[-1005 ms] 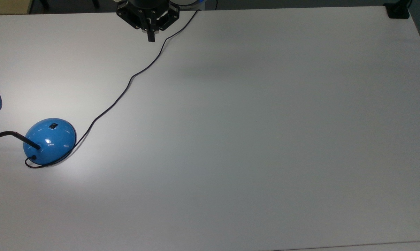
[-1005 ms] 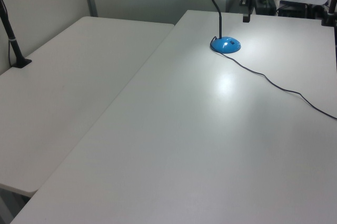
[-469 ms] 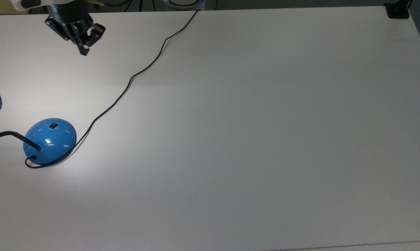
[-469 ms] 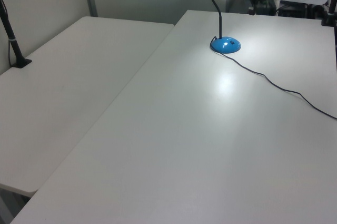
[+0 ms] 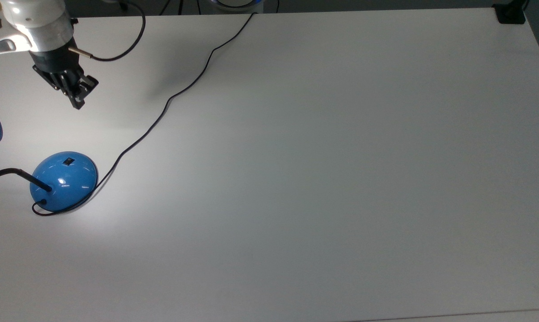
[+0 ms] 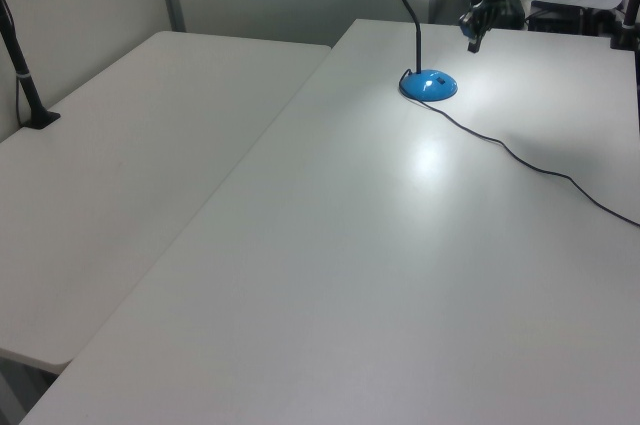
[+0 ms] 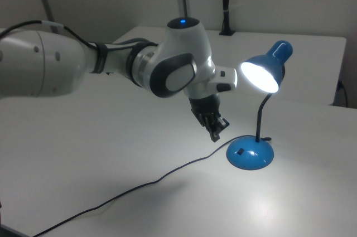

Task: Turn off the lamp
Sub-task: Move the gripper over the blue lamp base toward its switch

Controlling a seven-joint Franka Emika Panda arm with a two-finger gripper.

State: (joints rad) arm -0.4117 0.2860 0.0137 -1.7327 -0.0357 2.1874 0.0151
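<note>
Across the room: one wide white table point(image 5: 323, 179), matte and bare over most of its top, with a second white table point(image 6: 130, 155) butted against it on the left view's left, a narrow seam between the two.

Item, the lamp point(image 5: 63, 181): glossy blue, lit, standing near the top view's left edge; dome base with a small black switch point(image 5: 68, 162) on top, thin black neck, blue shade point(image 7: 268, 69) glowing white in the right view. A bright pool of light lies on the table beside the base.

Item, black cord point(image 5: 171, 96): loops round the base, then runs in loose bends to the table's far edge in the top view.

Item, the gripper point(image 5: 78, 105): hangs above the table, near the lamp base but apart from it, fingers drawn together on nothing, pointing down.

Item, black clamp point(image 5: 511, 13): at the top view's upper right corner.

Open room: the whole stretch toward the top view's right.
</note>
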